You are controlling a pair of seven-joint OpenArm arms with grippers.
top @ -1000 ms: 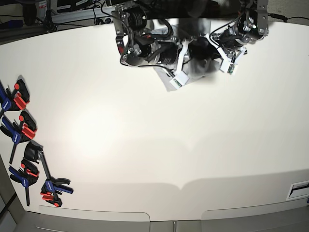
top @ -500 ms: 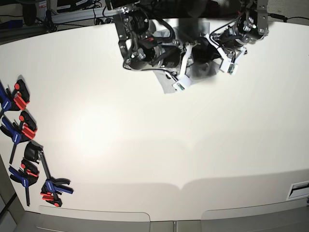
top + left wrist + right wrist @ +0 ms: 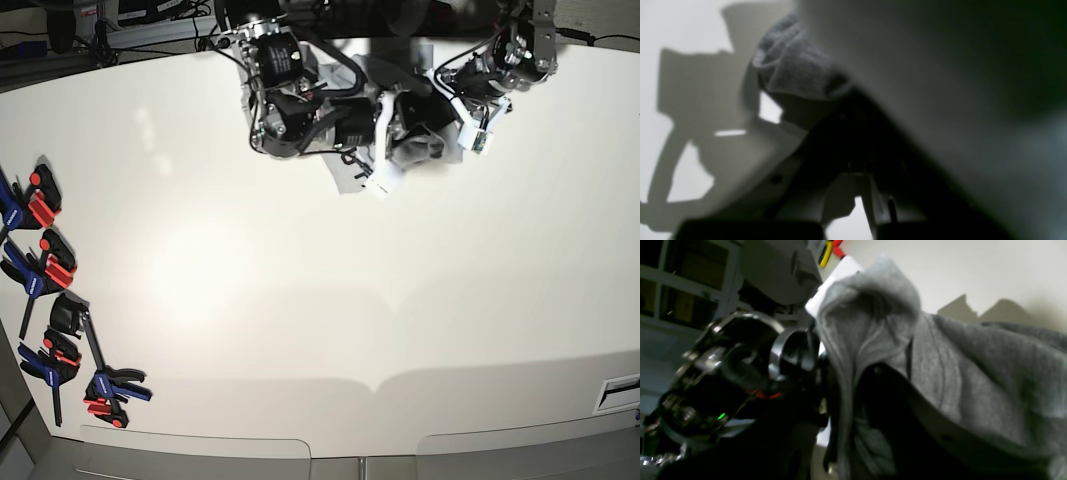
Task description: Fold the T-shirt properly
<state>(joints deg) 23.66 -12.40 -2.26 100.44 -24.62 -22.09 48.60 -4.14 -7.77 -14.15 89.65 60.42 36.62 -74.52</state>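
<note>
The T-shirt (image 3: 425, 140) is a bunched grey heap at the table's far edge, hanging between my two grippers. My left gripper (image 3: 468, 125) is on its right side. In the left wrist view a wad of the T-shirt (image 3: 796, 73) is pinched at the tip of its dark fingers (image 3: 846, 150), which are shut. My right gripper (image 3: 383, 150) is at the heap's left side. In the right wrist view the T-shirt (image 3: 973, 380) drapes over its fingers (image 3: 887, 390) and hides the gap between them. No lettering shows.
The white table (image 3: 300, 300) spreads wide in front of the arms. Several red, blue and black clamps (image 3: 50, 270) line its left edge. A small label (image 3: 620, 390) sits at the right front corner. Shelving and cables stand behind the far edge.
My right arm has turned and moved its gripper slightly rightwards and up, and the cloth has shifted with it. The left arm has stayed put.
</note>
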